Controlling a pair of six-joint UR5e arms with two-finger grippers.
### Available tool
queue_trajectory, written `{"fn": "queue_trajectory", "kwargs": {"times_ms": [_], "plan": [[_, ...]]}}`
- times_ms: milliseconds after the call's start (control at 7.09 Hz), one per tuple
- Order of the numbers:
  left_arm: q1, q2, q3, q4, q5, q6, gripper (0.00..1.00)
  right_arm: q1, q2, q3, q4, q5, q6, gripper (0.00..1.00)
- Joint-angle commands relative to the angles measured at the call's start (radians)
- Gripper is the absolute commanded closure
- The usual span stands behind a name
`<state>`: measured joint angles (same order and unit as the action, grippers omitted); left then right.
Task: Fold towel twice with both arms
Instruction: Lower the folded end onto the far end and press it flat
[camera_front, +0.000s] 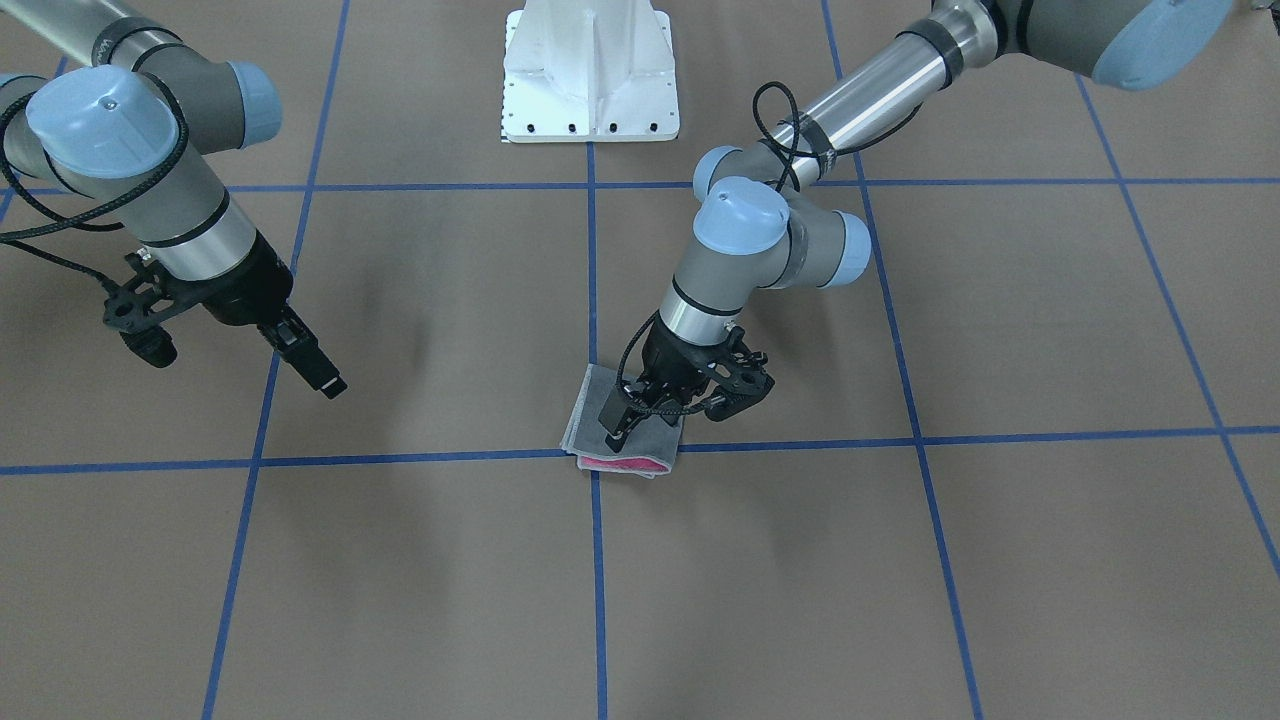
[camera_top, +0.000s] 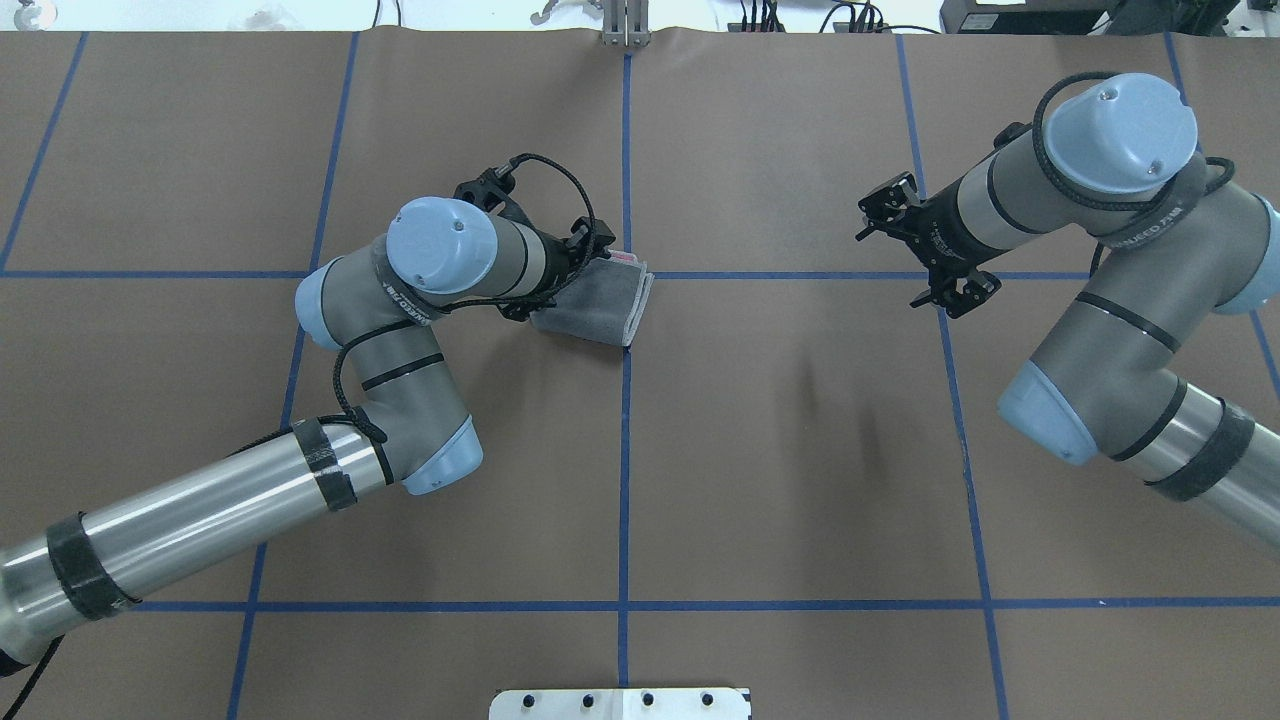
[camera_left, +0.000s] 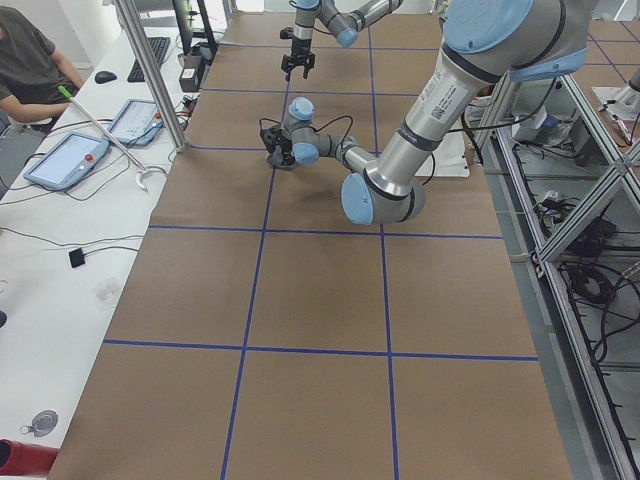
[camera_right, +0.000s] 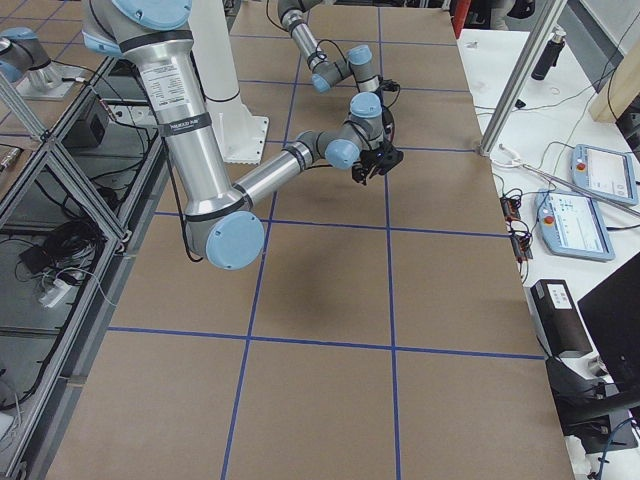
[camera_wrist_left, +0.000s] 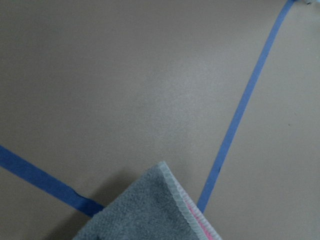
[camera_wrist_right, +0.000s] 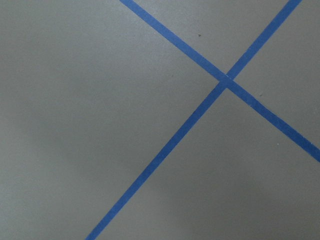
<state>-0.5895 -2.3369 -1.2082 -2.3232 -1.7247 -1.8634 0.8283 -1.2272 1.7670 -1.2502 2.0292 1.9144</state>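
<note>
At the crossing of two blue tape lines on the brown worktop, the towel lies as a small folded packet, grey face up, with a strip of pink showing along the edge nearest the operators' side. The left gripper is down on the packet's side nearest the left arm, tips on or into the cloth; its jaws are wide open, not pinching a layer, and the left wrist view shows only a grey corner with its pale stitched edge. The right gripper hangs above bare worktop well to the other side of the towel, jaws wide open and holding nothing.

The folding looks nearly or fully done, so the risk lies in the retreat. If a terry loop snags on a fingertip, lifting away could drag the top layer back and undo the fold. A slanted withdrawal could also slide the whole packet off the tape crossing or skew its stacked edges.
</note>
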Motion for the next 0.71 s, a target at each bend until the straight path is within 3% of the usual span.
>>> {"fn": "queue_trajectory", "kwargs": {"times_ms": [0, 564], "plan": [[0.000, 0.019, -0.036, 0.008, -0.030, 0.000, 0.00, 0.000, 0.000, 0.002, 0.000, 0.000, 0.002, 0.00], [-0.023, 0.062, -0.187, 0.037, -0.064, 0.000, 0.00, 0.003, -0.002, 0.005, 0.000, 0.002, 0.002, 0.00]]}}
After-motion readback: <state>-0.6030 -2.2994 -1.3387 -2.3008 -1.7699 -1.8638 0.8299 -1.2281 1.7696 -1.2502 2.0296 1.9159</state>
